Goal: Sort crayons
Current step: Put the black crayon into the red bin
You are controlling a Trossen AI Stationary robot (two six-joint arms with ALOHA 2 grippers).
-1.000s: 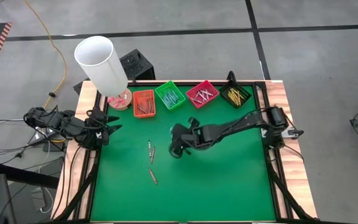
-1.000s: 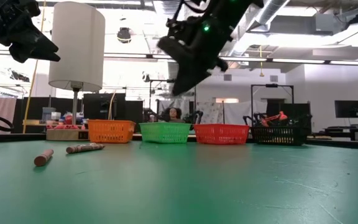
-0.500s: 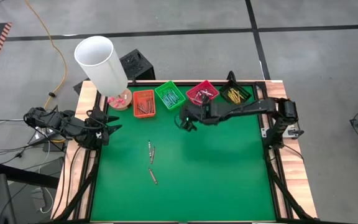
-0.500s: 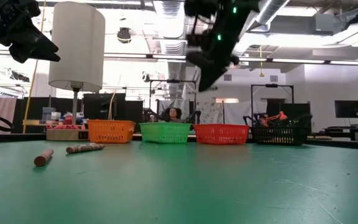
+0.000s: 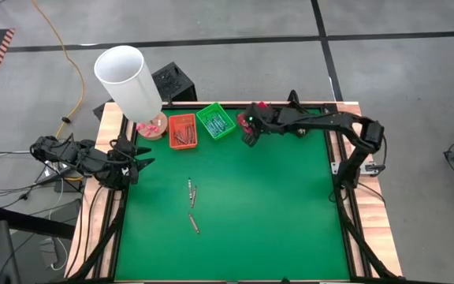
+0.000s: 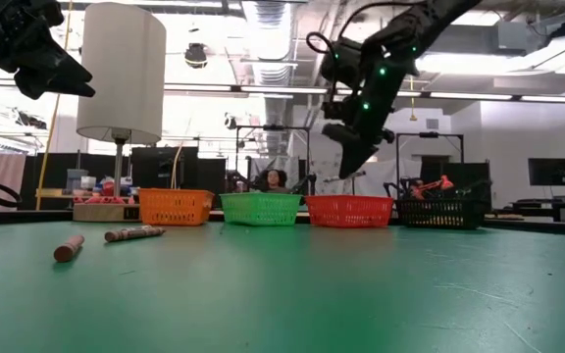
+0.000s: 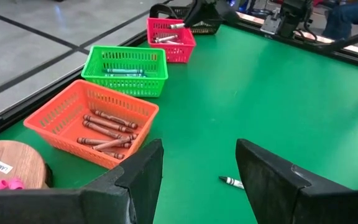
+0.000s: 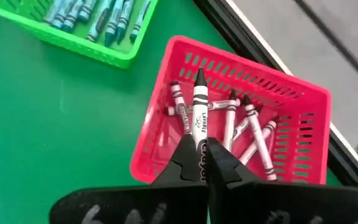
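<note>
R gripper [image 5: 248, 130] hangs over the near-left rim of the pink tray [image 8: 291, 106] at the table's back edge, fingers [image 8: 182, 165] pinching a grey crayon [image 8: 199, 106] that points out over the tray. Low view shows it well above the tray's wall, clear air under it. More grey crayons [image 8: 253, 130] lie inside that tray.

L gripper [image 5: 142, 163] waits over the table's left edge, just in front of the lamp [image 5: 128, 79]; fingers [image 7: 145, 171] part open, nothing btwn them.

Trays sit in a row along the back edge: orange tray [image 5: 183, 131] w/ brownish crayons [image 7: 107, 127], green tray [image 5: 215, 121] w/ blue crayons [image 8: 98, 12], pink, then black tray [image 5: 294, 99], mostly hidden under the R arm.

Loose crayons [image 5: 191, 192] lie left of centre on the green mat [image 5: 274, 213]: two close together, a third [image 5: 194, 224] nearer the front. Rest of mat is open, esp. the whole right half and front; wooden border w/ dark rails each side.
</note>
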